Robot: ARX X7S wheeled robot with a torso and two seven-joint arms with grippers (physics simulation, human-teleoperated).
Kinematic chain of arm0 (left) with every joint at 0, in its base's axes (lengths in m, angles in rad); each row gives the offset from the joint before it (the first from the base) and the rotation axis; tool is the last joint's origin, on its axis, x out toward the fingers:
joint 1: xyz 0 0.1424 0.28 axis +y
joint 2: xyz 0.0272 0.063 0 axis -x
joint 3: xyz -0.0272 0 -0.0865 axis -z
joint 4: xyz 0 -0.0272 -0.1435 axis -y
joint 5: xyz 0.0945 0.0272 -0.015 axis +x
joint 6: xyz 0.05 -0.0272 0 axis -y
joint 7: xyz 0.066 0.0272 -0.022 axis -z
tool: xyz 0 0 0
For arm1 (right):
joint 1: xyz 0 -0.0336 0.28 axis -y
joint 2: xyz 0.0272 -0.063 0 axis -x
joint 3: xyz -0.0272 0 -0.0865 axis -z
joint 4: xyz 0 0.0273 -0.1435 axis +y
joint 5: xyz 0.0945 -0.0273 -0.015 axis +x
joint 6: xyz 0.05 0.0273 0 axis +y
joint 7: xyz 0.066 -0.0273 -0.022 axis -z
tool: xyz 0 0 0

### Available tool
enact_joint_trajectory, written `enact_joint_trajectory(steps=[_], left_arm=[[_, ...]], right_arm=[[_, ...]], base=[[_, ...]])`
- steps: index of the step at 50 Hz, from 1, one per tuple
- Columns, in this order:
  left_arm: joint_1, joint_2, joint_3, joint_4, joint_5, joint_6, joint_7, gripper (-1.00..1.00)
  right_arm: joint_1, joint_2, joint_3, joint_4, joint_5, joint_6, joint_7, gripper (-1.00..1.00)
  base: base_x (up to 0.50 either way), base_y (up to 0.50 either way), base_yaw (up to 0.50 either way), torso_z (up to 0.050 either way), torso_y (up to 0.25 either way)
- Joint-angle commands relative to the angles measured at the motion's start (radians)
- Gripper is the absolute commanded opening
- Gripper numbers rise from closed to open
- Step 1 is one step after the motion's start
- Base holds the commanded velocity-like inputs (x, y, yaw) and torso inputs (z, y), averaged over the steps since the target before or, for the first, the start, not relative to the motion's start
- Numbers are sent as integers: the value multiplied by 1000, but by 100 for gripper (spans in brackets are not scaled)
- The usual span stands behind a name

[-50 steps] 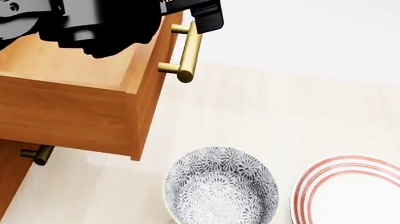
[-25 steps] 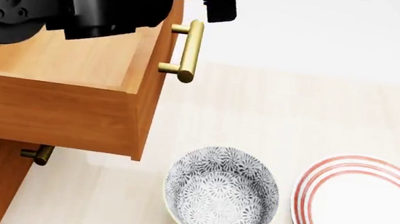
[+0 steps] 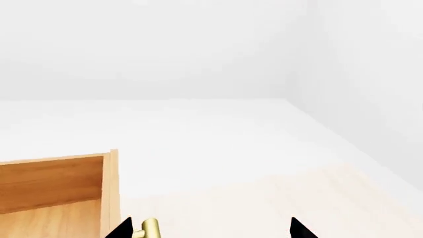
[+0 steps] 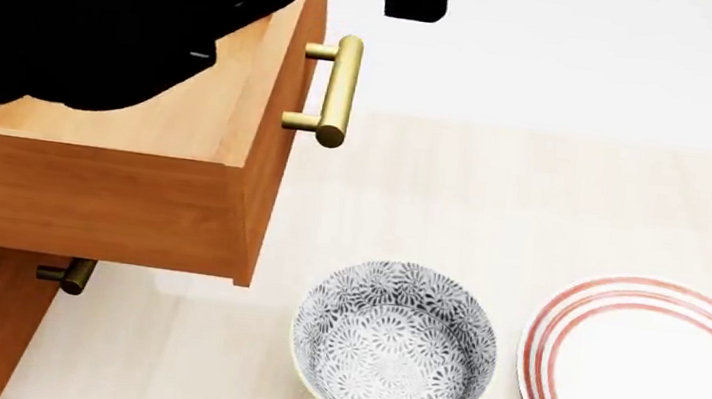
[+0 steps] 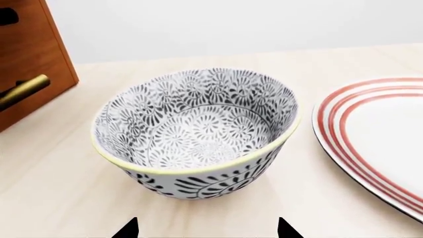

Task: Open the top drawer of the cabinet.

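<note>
Now, step: top drawer (image 4: 120, 148) stands pulled out, so the task looks done.
Left gripper (image 3: 211, 230): spread, off the handle (image 4: 332, 91).
Next: retreat clear.

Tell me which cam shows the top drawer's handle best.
Head view: the top drawer stands pulled out, its whole brass handle visible. Left wrist view catches only the handle's end at the frame edge. Right wrist view shows only the lower drawer's handle.

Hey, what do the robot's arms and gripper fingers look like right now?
The left arm is a bulky matte black mass, details lost in shadow. The left gripper and right gripper show only pointed black fingertips. No cables, markings or sleeves are visible.
</note>
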Motion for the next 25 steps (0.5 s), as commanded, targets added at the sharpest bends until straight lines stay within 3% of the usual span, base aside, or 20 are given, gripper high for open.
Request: enact_joint_trajectory(steps=[1, 25], left_arm=[[9, -108, 2, 291, 146, 112, -124, 100], [72, -278, 34, 696, 450, 229, -328, 100]], right_arm=[[-1, 0, -2, -4, 3, 6, 6, 100], [6, -7, 0, 21, 6, -7, 7, 100]], base=[[0, 0, 0, 0, 0], [0, 0, 0, 0, 0]])
